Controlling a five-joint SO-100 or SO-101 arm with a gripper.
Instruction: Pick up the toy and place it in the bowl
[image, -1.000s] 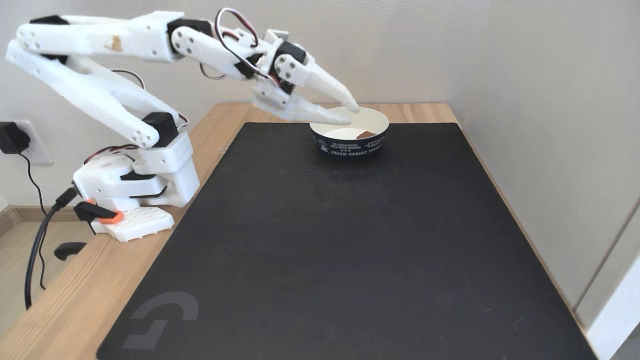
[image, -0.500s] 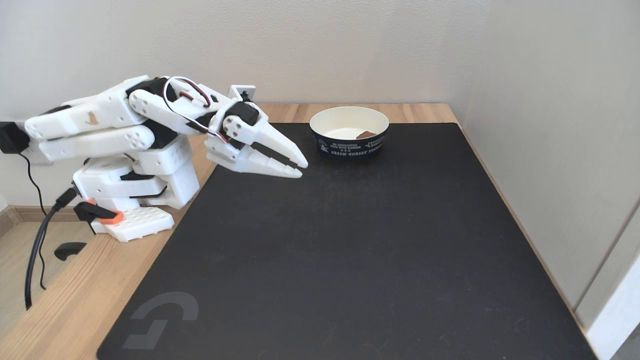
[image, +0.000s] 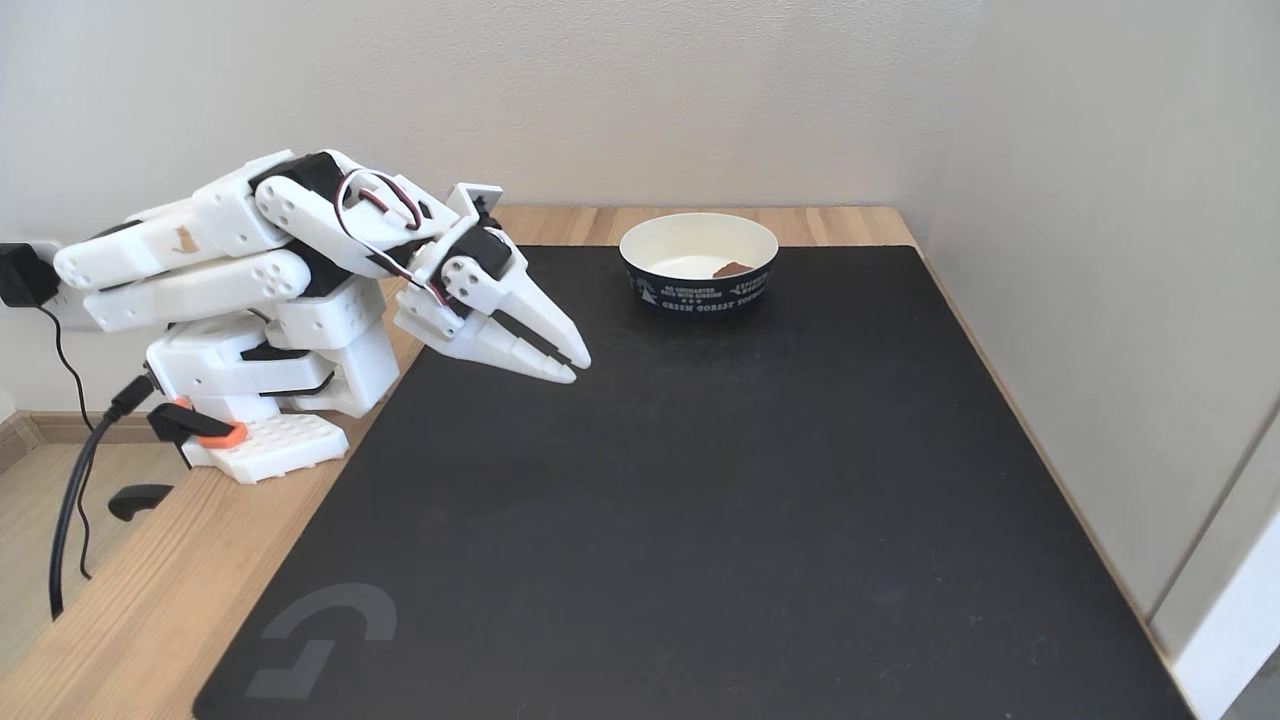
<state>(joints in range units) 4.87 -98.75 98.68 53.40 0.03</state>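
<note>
The bowl (image: 698, 287), cream inside and navy outside with white lettering, stands at the far middle of the black mat. Inside it, against the right of its floor, lies the reddish-brown toy (image: 732, 268), partly hidden by the rim. My white gripper (image: 577, 368) hovers low over the mat's far left part, well to the left of the bowl and nearer the camera. Its fingers are shut with nothing between them, pointing right and slightly down. The arm is folded back over its base.
A black mat (image: 700, 520) covers most of the wooden table (image: 130, 600). The arm's base (image: 270, 400) is clamped at the table's left edge, with cables hanging off. Walls stand close behind and along the right side.
The arm has pulled back from above the bowl to a folded pose by its base, and the gripper has closed. The toy stays in the bowl.
</note>
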